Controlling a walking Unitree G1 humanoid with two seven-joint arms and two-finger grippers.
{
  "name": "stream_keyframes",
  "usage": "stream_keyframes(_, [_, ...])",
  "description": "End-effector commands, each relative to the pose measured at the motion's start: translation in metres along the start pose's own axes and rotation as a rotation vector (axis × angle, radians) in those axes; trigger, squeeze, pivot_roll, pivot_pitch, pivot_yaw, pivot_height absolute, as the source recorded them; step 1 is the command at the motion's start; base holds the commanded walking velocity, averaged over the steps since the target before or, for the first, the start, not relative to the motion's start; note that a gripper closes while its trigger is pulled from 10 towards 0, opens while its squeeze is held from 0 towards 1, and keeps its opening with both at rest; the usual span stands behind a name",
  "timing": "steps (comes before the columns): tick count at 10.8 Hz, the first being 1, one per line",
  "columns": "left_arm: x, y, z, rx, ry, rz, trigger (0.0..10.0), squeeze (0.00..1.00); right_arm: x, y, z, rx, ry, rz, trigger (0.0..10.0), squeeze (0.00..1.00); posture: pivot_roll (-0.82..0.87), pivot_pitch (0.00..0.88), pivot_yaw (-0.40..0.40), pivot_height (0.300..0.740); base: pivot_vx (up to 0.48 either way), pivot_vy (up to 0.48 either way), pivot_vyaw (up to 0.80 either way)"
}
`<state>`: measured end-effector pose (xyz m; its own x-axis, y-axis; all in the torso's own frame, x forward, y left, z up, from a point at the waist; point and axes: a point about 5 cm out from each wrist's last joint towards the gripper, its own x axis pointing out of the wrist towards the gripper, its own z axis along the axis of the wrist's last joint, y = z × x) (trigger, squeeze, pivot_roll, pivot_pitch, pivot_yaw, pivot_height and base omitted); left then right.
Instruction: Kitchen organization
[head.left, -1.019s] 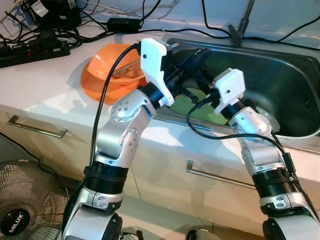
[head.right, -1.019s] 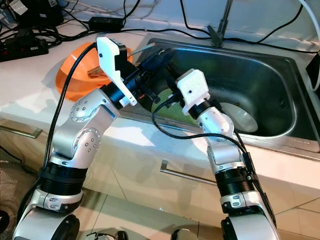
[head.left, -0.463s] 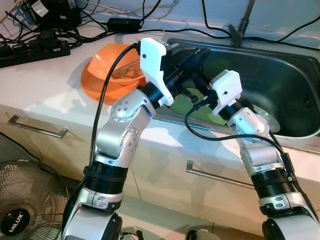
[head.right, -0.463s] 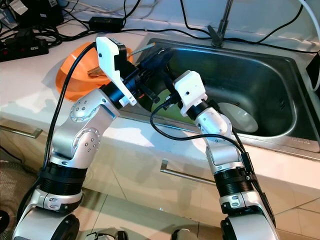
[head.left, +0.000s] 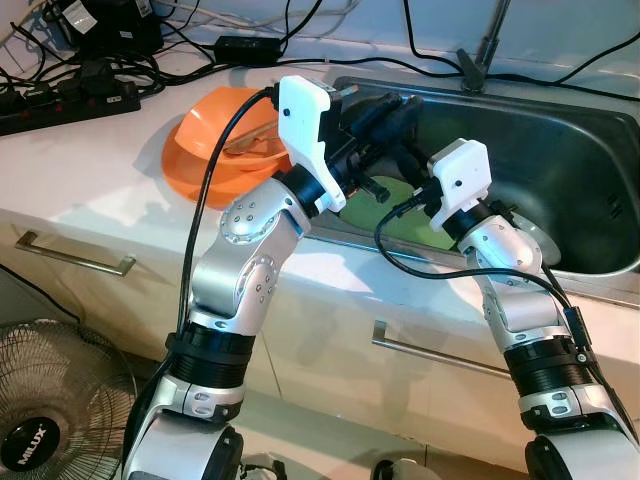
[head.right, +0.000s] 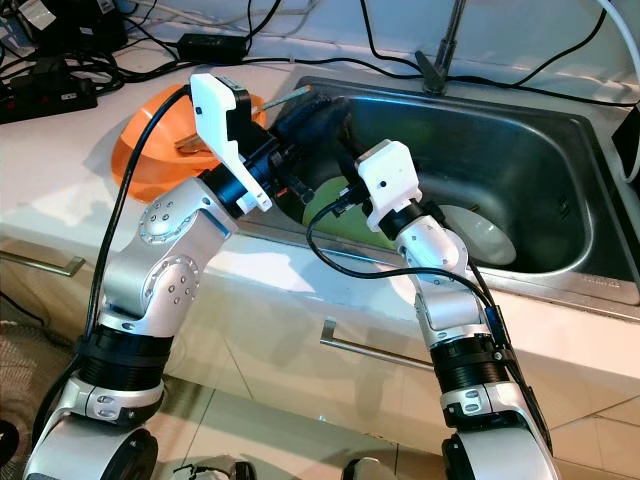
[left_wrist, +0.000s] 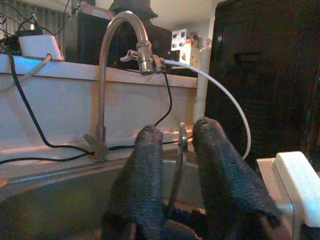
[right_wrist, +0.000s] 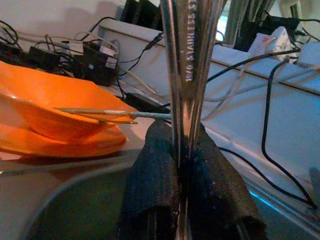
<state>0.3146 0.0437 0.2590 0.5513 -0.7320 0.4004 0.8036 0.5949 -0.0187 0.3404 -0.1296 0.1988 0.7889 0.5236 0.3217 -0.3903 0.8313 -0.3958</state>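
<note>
Right gripper (right_wrist: 182, 165) pinches a steel utensil (right_wrist: 189, 60) upright, handle running straight out past its fingertips; left gripper (left_wrist: 176, 145), just beside, stands slightly parted around its edge.

Both silver arms are reaching over the near-left corner of the steel sink (head.right: 560, 130), the left gripper (head.right: 318, 112) and right gripper (head.right: 345, 160) hanging close together. An orange bowl (head.right: 150, 150) is sitting on the counter (head.right: 60, 190) just left of the sink, and something green (head.right: 325, 215) is lying in the basin.
</note>
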Motion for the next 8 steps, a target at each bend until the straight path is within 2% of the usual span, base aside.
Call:
stream_keyframes(1, [-0.002,-0.001,0.002,-0.008,-0.011,-0.006,10.0,1.00,0.000,-0.005,0.001,-0.004,-0.006,-0.019,0.0,0.00,0.08,0.067,0.044,0.740,0.000,0.000,0.00])
stream_keyframes(5, [-0.004,0.002,0.008,-0.057,-0.058,0.012,10.0,1.00,-0.001,-0.023,-0.008,-0.014,0.043,-0.111,0.0,0.00,0.09,0.067,0.038,0.740,0.000,0.000,0.00])
stream_keyframes(6, [-0.008,0.006,0.008,-0.061,-0.064,0.037,10.0,0.00,0.000,-0.029,-0.009,-0.011,0.048,-0.141,0.0,0.00,0.09,0.067,0.037,0.740,0.000,0.000,0.00])
stream_keyframes(7, [-0.010,0.008,0.009,-0.062,-0.064,0.049,10.0,0.00,0.000,-0.033,-0.011,-0.012,0.056,-0.163,4.7,0.00,0.09,0.066,0.036,0.740,0.000,0.000,0.00])
stream_keyframes(8, [-0.014,0.013,0.007,-0.034,-0.039,0.075,10.0,0.00,0.000,-0.042,-0.015,-0.010,0.090,-0.216,10.0,0.00,0.09,0.067,0.038,0.740,0.000,0.000,0.00])
